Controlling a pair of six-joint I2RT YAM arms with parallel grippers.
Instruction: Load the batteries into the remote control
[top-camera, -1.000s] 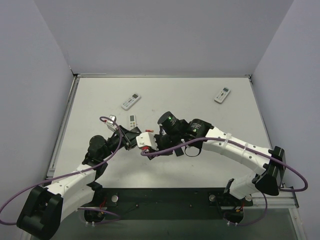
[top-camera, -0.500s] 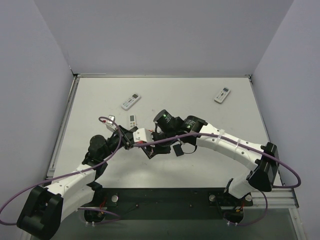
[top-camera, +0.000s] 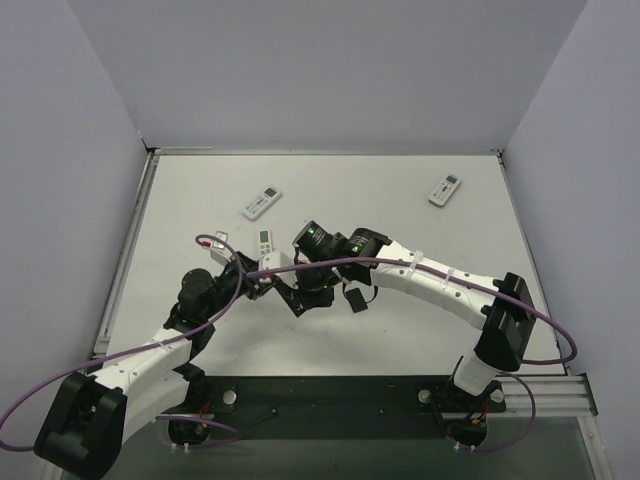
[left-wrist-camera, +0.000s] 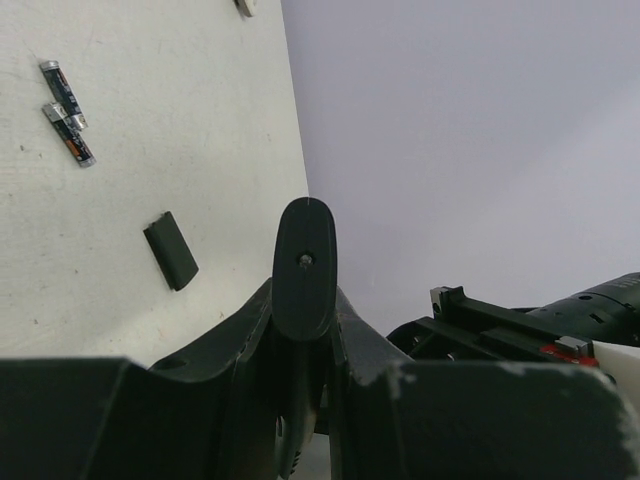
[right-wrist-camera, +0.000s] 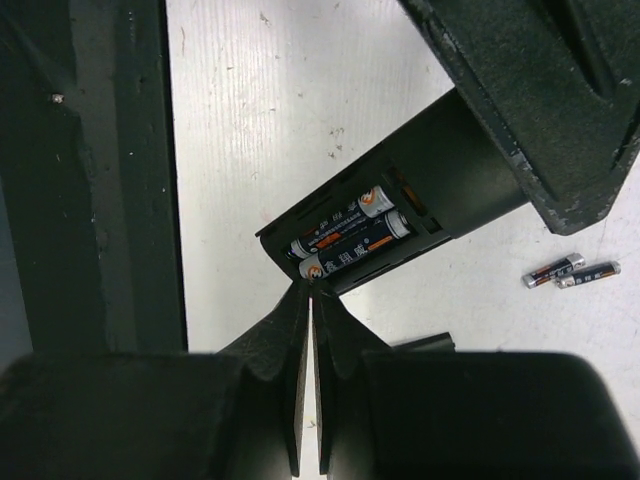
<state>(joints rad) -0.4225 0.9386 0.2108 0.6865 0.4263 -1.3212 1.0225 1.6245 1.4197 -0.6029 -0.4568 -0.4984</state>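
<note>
My left gripper (top-camera: 255, 283) is shut on a black remote control (right-wrist-camera: 400, 215) and holds it above the table with its back open. Two red-and-black batteries (right-wrist-camera: 350, 235) lie side by side in the compartment. My right gripper (right-wrist-camera: 310, 290) is shut and empty, its tips touching the near end of the lower battery. In the left wrist view the remote (left-wrist-camera: 305, 250) shows end-on between the fingers of the left gripper (left-wrist-camera: 305, 300). In the top view the right gripper (top-camera: 285, 285) meets the left one mid-table.
Loose batteries (left-wrist-camera: 65, 115) and a black battery cover (left-wrist-camera: 171, 250) lie on the table; two of those batteries show in the right wrist view (right-wrist-camera: 570, 270). White remotes lie at the back left (top-camera: 262, 203), back right (top-camera: 445, 190) and middle (top-camera: 265, 240).
The right arm has swung left toward the left gripper, bringing its shut fingertips up to the remote's open compartment. The left arm has barely moved.
</note>
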